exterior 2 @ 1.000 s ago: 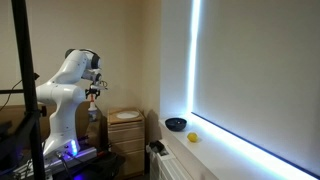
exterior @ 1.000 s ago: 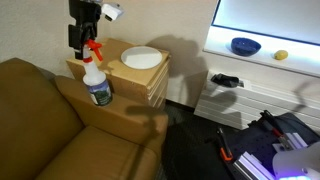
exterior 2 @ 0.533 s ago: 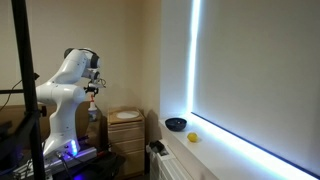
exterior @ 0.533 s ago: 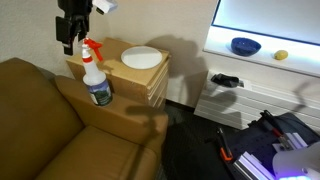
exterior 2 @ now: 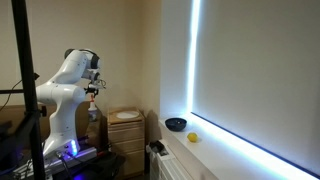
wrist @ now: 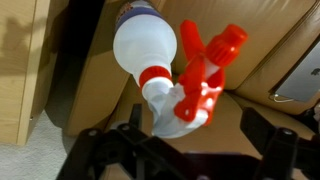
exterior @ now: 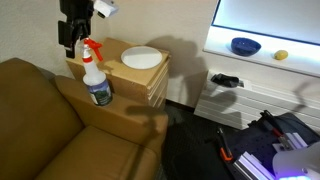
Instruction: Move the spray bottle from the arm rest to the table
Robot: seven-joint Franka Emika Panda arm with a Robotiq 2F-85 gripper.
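Spray bottle [exterior: 97, 80] upright on the arm rest [exterior: 120, 115] of the brown sofa, red trigger head on top, dark label round the lower body. Liquid level not readable.

Fingers [exterior: 67, 42] spread wide, holding nothing. Hanging above the bottle, tips about level with the red head and a little to one side of it in an exterior view. Apart from the bottle, no touch seen.

Wrist view, looking down on the bottle [wrist: 148, 48]: whitish body toward the top of the frame, red head lower down. One dark finger [wrist: 105, 152] low on each side of the head, with open gaps on both sides.

Bottle and fingers [exterior 2: 93, 92] too small in an exterior view to tell more than fingers above, bottle below.

Just behind the bottle, a gap away from the arm rest: tan wooden side table [exterior: 150, 85]. On its top, near the bottle: white plate [exterior: 142, 57].

Well apart from the bottle, past the side table: white glossy window sill [exterior: 262, 60], brightly lit. On it a blue bowl [exterior: 245, 45], seen in both exterior views [exterior 2: 176, 124], inside not readable. Small yellow item [exterior: 281, 55] just beside the bowl, on the window sill and outside the bowl.

Below the window sill, also well apart from the bottle: black item [exterior: 225, 80] on a lower white ledge, kind not clear.
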